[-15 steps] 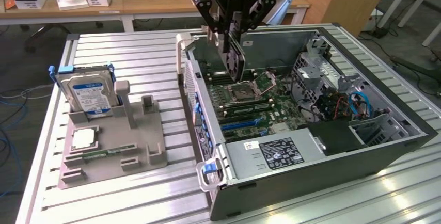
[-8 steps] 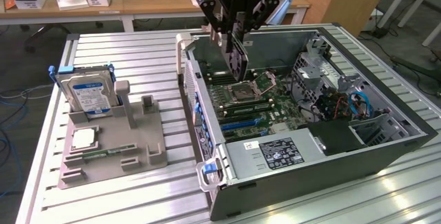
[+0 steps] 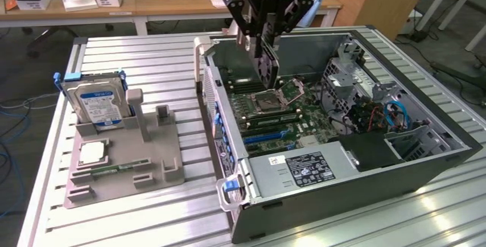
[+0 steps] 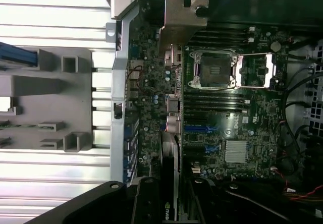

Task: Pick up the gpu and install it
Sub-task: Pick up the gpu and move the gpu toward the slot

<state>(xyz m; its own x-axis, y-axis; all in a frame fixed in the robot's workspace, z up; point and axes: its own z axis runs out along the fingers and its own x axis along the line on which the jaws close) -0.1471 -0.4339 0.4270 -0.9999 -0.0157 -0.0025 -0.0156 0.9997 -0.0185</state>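
The gpu [image 3: 267, 70] hangs edge-down from my gripper [image 3: 262, 42], which is shut on its upper edge. The card hovers over the open computer case [image 3: 425, 161], well above the motherboard [image 3: 288, 116] and the CPU socket [image 3: 271, 96]. In the wrist view I see the gpu [image 4: 171, 113] edge-on. Its silver end bracket [image 4: 181, 19] points toward the case's rear wall, and the card body runs back to my gripper. My gripper [image 4: 171, 206] clamps the card from both sides.
A grey parts holder [image 3: 152, 167] stands on the slatted table at the exterior view's left, carrying a silver hard drive with a blue label [image 3: 95, 105], a CPU [image 3: 91, 153] and a memory stick [image 3: 114, 170]. The power supply [image 3: 300, 167] and drive cage [image 3: 357, 82] crowd the case.
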